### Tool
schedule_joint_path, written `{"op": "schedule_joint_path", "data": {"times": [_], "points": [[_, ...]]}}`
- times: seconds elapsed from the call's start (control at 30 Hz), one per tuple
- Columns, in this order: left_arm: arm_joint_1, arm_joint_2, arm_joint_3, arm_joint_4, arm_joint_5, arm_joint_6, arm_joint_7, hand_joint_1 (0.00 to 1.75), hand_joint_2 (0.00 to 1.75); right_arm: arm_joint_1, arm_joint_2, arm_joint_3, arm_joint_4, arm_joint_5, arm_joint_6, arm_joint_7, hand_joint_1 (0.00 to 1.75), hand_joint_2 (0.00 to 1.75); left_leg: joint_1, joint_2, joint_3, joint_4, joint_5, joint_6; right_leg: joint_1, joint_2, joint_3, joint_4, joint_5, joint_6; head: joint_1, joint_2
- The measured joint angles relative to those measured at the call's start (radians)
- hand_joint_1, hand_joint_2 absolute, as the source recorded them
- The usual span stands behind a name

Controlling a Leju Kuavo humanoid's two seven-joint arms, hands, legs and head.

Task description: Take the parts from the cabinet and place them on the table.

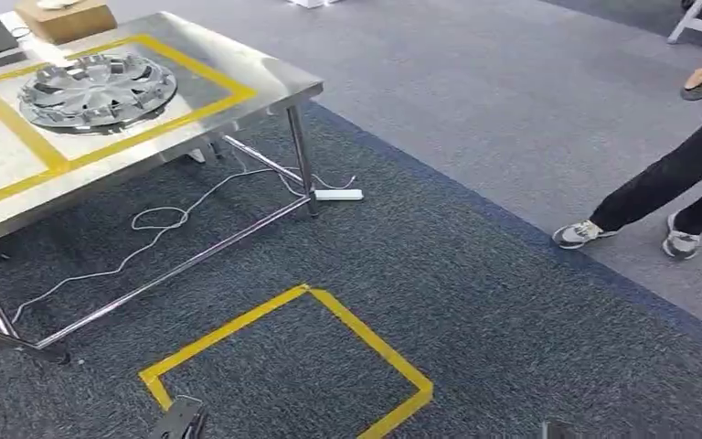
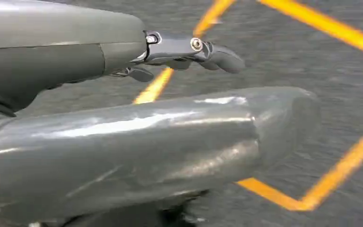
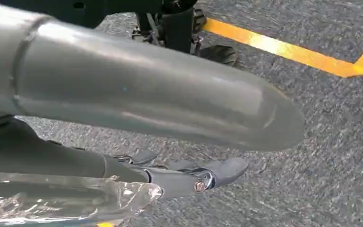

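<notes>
Standing beside the bench [image 1: 265, 87], both hands empty.
One silver part [image 1: 98, 89] lies on it; left hand [image 2: 123, 118] and right hand [image 3: 137, 99] hang with fingers [image 2: 217, 54] loosely apart.

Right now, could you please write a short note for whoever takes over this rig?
Left hand: hanging over the carpet, holding nothing, fingers apart.
Right hand: also hanging, holding nothing.
One silver wheel cover lies on the steel table, inside the yellow tape frame.
A yellow tape square marks the floor ahead; a person stands at right.
Done: that part delivered. Left: whether more parts wait in the cabinet cannot be told.
</notes>
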Motion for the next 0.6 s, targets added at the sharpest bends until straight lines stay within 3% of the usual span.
{"op": "schedule_joint_path", "data": {"times": [0.07, 0.1, 0.13, 0.17, 0.23, 0.27, 0.3, 0.33, 0.37, 0.4, 0.43, 0.47, 0.5, 0.57, 0.6], "points": [[-0.002, -0.002, 0.001, 0.0, 0.002, 0.002, 0.026, 0.0, 0.0, 0.004, 0.0, 0.004, 0.0, 0.008, -0.003, 0.0, 0.0, 0.0, -0.003, 0.013, 0.002, -0.003, 0.005, 0.007, -0.004, 0.018, -0.003, -0.009, 0.007, 0.014, -0.001, 0.0], [0.003, -0.004, 0.001, 0.0, 0.002, 0.004, 0.04, 0.0, 0.0, 0.007, 0.0, 0.004, 0.0, 0.008, -0.005, -0.001, 0.0, 0.0, 0.006, 0.029, 0.006, -0.016, 0.015, 0.014, -0.004, 0.011, -0.011, -0.003, 0.005, 0.016, -0.003, 0.0], [0.009, -0.004, 0.002, 0.0, 0.0, 0.008, 0.048, 0.0, 0.0, 0.01, 0.0, 0.003, 0.0, 0.006, -0.008, -0.003, 0.0, 0.0, 0.005, 0.035, 0.005, -0.018, 0.017, 0.019, 0.001, -0.041, -0.025, 0.029, -0.021, 0.02, 0.005, 0.0], [0.017, -0.003, 0.002, 0.0, -0.003, 0.01, 0.055, 0.0, 0.0, 0.009, 0.001, 0.003, 0.0, 0.005, -0.009, -0.005, 0.0, 0.0, 0.005, 0.046, 0.006, -0.018, 0.018, 0.022, 0.0, -0.072, -0.054, 0.093, -0.064, 0.026, 0.017, 0.0], [0.036, -0.001, 0.002, 0.0, -0.004, 0.01, 0.06, 0.0, 0.0, 0.009, 0.003, 0.004, 0.001, 0.005, -0.009, -0.006, 0.0, 0.0, 0.005, 0.073, 0.003, -0.017, 0.017, 0.024, -0.002, -0.094, -0.126, 0.256, -0.138, 0.035, 0.019, 0.0], [0.041, 0.0, 0.002, 0.0, -0.004, 0.01, 0.062, 0.0, 0.0, 0.012, 0.003, 0.003, 0.001, 0.005, -0.009, -0.006, 0.0, 0.0, 0.005, 0.084, 0.002, -0.017, 0.017, 0.024, -0.004, -0.097, -0.144, 0.3, -0.149, 0.039, 0.018, 0.0], [0.042, -0.001, 0.002, 0.0, -0.005, 0.01, 0.062, 0.0, 0.0, 0.014, 0.003, 0.003, 0.001, 0.005, -0.009, -0.007, 0.0, 0.0, 0.006, 0.093, 0.002, -0.017, 0.017, 0.024, -0.007, -0.098, -0.136, 0.291, -0.137, 0.043, 0.018, 0.0], [0.042, -0.001, 0.002, 0.0, -0.005, 0.01, 0.063, 0.0, 0.0, 0.016, 0.003, 0.003, 0.001, 0.004, -0.009, -0.007, 0.0, 0.0, 0.008, 0.101, 0.003, -0.017, 0.016, 0.02, -0.009, -0.101, -0.106, 0.243, -0.108, 0.046, 0.019, 0.0], [0.042, -0.001, 0.002, 0.0, -0.005, 0.01, 0.063, 0.0, 0.0, 0.017, 0.003, 0.003, 0.001, 0.005, -0.009, -0.006, 0.0, 0.0, 0.01, 0.111, 0.004, -0.015, 0.014, 0.014, -0.013, -0.112, -0.055, 0.155, -0.068, 0.05, 0.018, 0.0], [0.042, -0.001, 0.002, 0.0, -0.006, 0.014, 0.072, 0.0, 0.0, 0.015, 0.003, 0.003, 0.001, 0.004, -0.009, -0.005, 0.0, 0.0, 0.014, 0.12, 0.006, -0.011, 0.011, 0.006, -0.016, -0.137, 0.004, 0.057, -0.033, 0.056, 0.019, 0.0], [0.042, 0.002, 0.002, 0.0, -0.008, 0.025, 0.091, 0.0, 0.0, 0.01, 0.003, 0.003, 0.001, 0.004, -0.009, 0.005, 0.0, 0.0, 0.006, 0.127, 0.006, -0.005, 0.006, -0.005, -0.014, -0.174, 0.026, 0.008, -0.043, 0.059, 0.02, 0.0], [0.045, 0.004, 0.002, 0.0, -0.012, 0.037, 0.114, 0.0, 0.0, 0.006, 0.009, 0.003, 0.002, 0.002, -0.013, 0.023, 0.0, 0.0, 0.005, 0.131, 0.004, 0.001, -0.001, -0.013, -0.016, -0.158, 0.034, 0.007, -0.034, 0.036, 0.02, 0.0], [0.048, 0.005, 0.003, 0.0, -0.015, 0.045, 0.127, 0.0, 0.0, 0.007, 0.01, 0.003, 0.002, 0.0, -0.023, 0.038, 0.0, 0.0, 0.004, 0.138, 0.007, -0.001, 0.002, -0.017, -0.014, -0.144, 0.03, 0.01, -0.035, 0.023, 0.011, 0.0], [0.057, 0.005, 0.003, 0.0, -0.027, 0.03, 0.134, 0.0, 0.0, 0.015, 0.01, 0.002, 0.003, -0.003, -0.052, 0.076, 0.0, 0.0, 0.008, 0.153, 0.012, -0.006, 0.006, -0.024, -0.01, -0.127, 0.023, 0.011, -0.032, 0.01, 0.013, 0.0], [0.062, 0.004, 0.002, 0.0, -0.043, 0.015, 0.132, 0.0, 0.0, 0.019, 0.01, 0.0, 0.003, -0.003, -0.071, 0.1, 0.0, 0.0, 0.011, 0.149, 0.011, -0.003, -0.002, -0.031, -0.013, -0.119, 0.023, 0.008, -0.027, 0.0, 0.011, 0.0]]}}
